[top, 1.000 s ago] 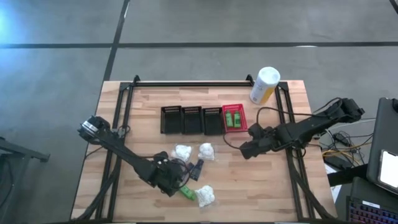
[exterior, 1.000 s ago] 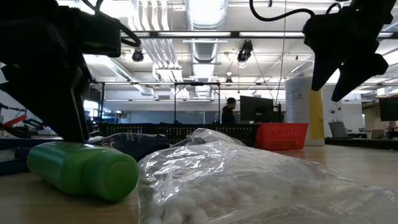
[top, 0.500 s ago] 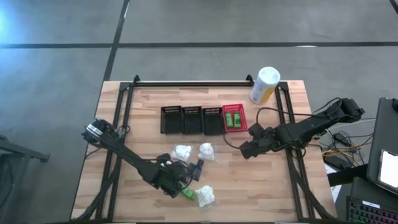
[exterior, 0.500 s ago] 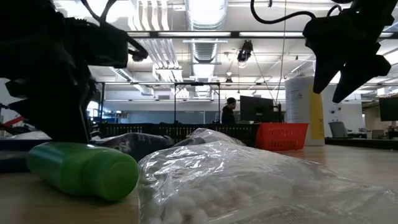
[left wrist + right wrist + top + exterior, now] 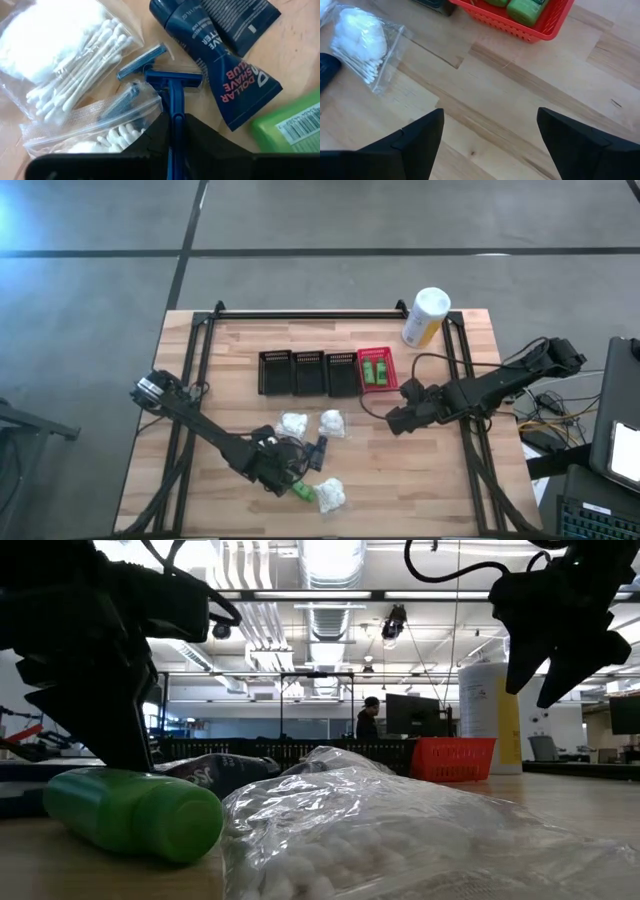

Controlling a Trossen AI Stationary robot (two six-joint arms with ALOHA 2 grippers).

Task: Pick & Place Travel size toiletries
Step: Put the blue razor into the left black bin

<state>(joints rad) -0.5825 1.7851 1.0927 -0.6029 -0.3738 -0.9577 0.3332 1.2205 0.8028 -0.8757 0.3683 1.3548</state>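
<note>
The left gripper (image 5: 172, 131) clenched a slim blue plastic razor's (image 5: 172, 95) handle at the table's six o'clock, beside dark tubes (image 5: 220, 75); letting go seemed next. The right gripper (image 5: 490, 130) waited, fingers spread, at three o'clock.

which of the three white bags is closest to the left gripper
The white bag on the left of the upper pair, just behind the left gripper toward the baskets. The other two bags lie farther off.

The left arm is reaching from the table's nine o'clock edge toward six o'clock, its gripper (image 5: 174, 131) pinching with fingers nearly together, while the right arm is extending from three o'clock toward centre, its gripper (image 5: 490, 137) hovering with fingers spread wide.
</note>
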